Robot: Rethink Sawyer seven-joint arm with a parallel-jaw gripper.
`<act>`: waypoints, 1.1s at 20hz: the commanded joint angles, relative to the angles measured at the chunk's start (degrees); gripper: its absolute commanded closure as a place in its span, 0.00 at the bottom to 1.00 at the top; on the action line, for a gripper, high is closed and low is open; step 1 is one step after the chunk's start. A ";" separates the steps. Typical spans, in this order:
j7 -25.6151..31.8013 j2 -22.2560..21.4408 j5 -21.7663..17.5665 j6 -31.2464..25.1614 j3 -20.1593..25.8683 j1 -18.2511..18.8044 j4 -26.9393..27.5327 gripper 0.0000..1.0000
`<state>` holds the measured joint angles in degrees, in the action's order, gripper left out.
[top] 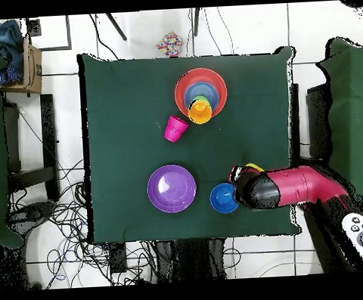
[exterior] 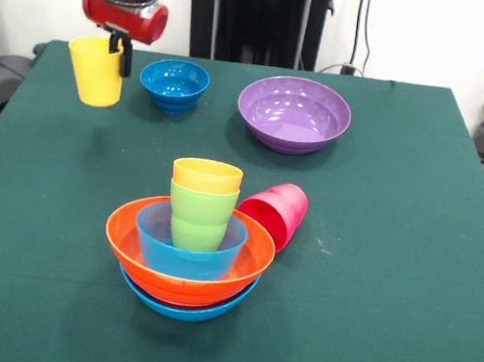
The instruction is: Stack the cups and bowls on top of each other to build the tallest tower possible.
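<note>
My gripper is shut on the rim of a yellow cup, which hangs above the table's far left; one black finger shows outside the cup wall. From overhead the arm hides most of that cup. The tower stands near the front: a light-blue bowl at the base, an orange bowl, a smaller light-blue bowl, a green cup and a yellow cup on top. A pink cup lies on its side against the tower's right.
A small dark-blue bowl sits just right of the held cup. A large purple bowl stands further right at the back. Cables and chairs surround the table.
</note>
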<state>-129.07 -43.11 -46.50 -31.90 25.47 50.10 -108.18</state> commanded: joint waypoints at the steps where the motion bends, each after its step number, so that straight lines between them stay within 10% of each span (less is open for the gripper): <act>1: 0.34 -2.77 4.03 0.41 3.19 -4.83 -0.77 1.00; 14: -11.60 -5.47 11.30 -2.03 -4.94 -19.66 5.14 1.00; 22: -8.33 -5.53 17.22 -5.15 -7.85 -22.83 7.92 1.00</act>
<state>-129.24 -49.42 -31.96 -31.93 21.37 28.79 -104.68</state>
